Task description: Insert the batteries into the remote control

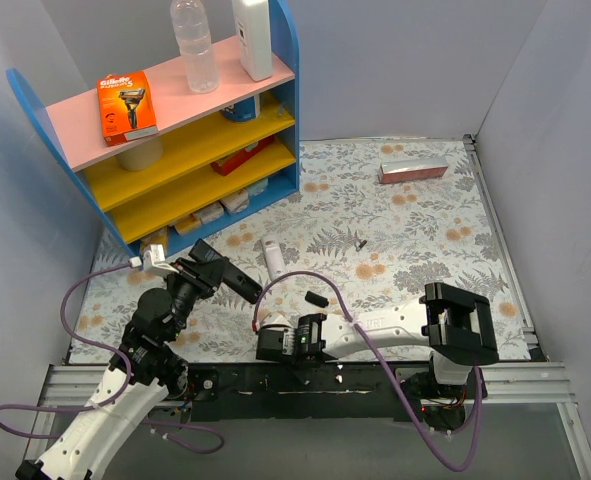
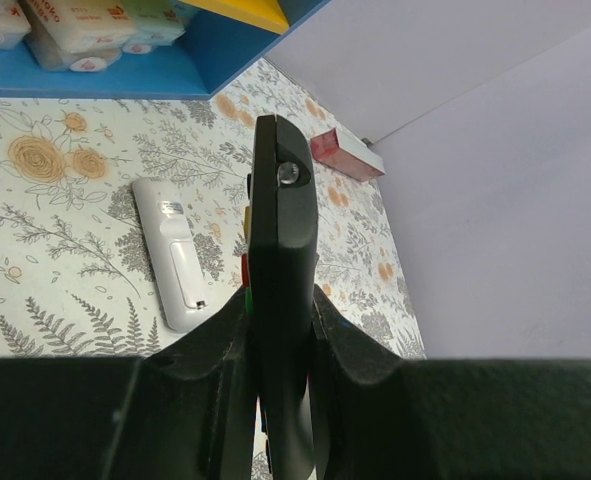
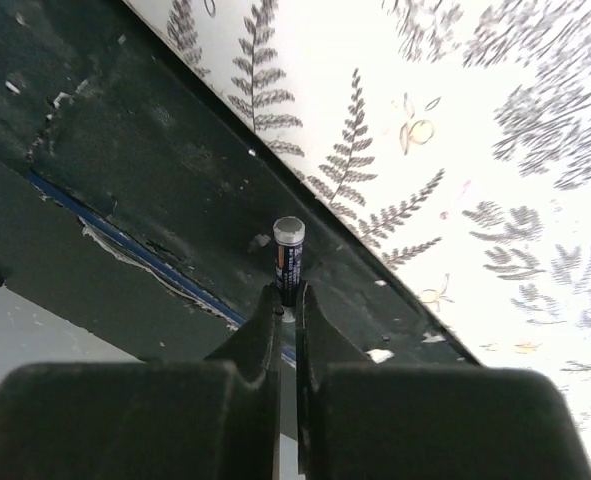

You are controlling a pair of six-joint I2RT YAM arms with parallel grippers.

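My left gripper (image 2: pixel 280 300) is shut on a black remote control (image 2: pixel 278 210), held edgewise above the floral table; in the top view the remote (image 1: pixel 225 272) sticks out to the right of that gripper (image 1: pixel 197 272). My right gripper (image 3: pixel 287 292) is shut on one end of a thin dark battery (image 3: pixel 287 258) whose silver cap points away, over the table's dark front edge. From above, the right gripper (image 1: pixel 267 340) sits low at the near edge. The remote's small dark battery (image 1: pixel 316 298) cover lies on the cloth just beyond it.
A white remote (image 1: pixel 273 258) lies back up on the cloth, also seen from the left wrist (image 2: pixel 172 255). A tiny dark piece (image 1: pixel 361 242) lies mid-table. A pink box (image 1: pixel 412 171) rests at the far right. A blue shelf unit (image 1: pixel 175 140) stands far left.
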